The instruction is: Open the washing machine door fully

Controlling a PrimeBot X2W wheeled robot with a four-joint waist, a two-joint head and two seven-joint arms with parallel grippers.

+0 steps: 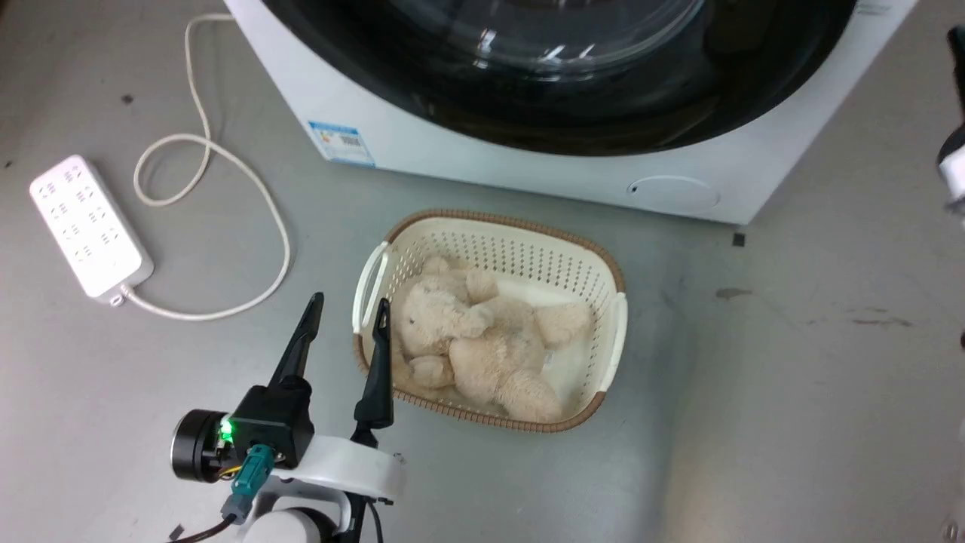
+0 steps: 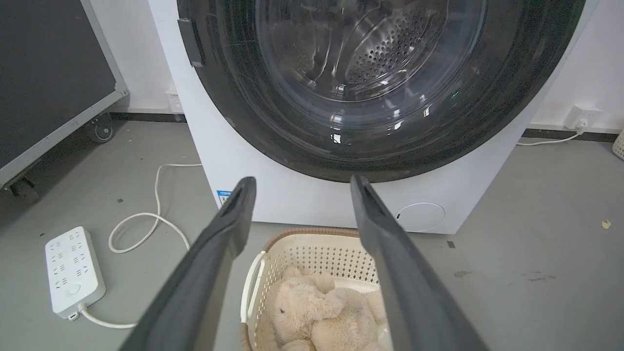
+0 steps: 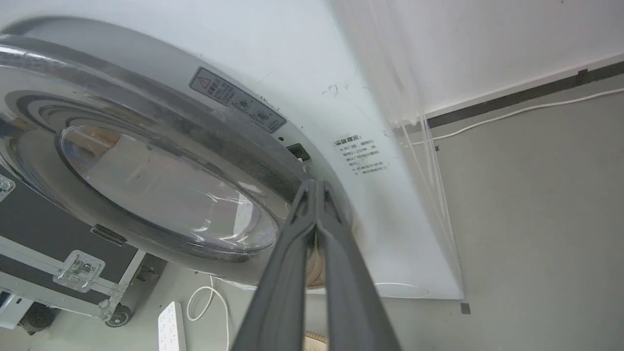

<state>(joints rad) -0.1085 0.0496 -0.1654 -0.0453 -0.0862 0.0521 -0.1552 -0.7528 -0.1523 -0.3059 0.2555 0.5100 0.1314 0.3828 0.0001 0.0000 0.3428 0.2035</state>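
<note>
The washing machine door [image 2: 302,151] sits on the front of the white machine [image 1: 467,162], and as far as I can tell it stands slightly ajar. With that glass bowl it looks rigid and heavy, and its glossy face looks too slick to pinch, so I'd hook behind the rim. The right gripper [image 3: 317,184], fingers clenched together on nothing, has its tips at that rim. The left gripper [image 1: 350,302] hangs released in front of the machine, beside the basket [image 1: 528,226] that holds a teddy bear [image 1: 482,339].

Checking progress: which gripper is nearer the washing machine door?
Right. The right gripper, shut, is at the rim of the washing machine door; the left gripper, open, hangs by the basket.
</note>
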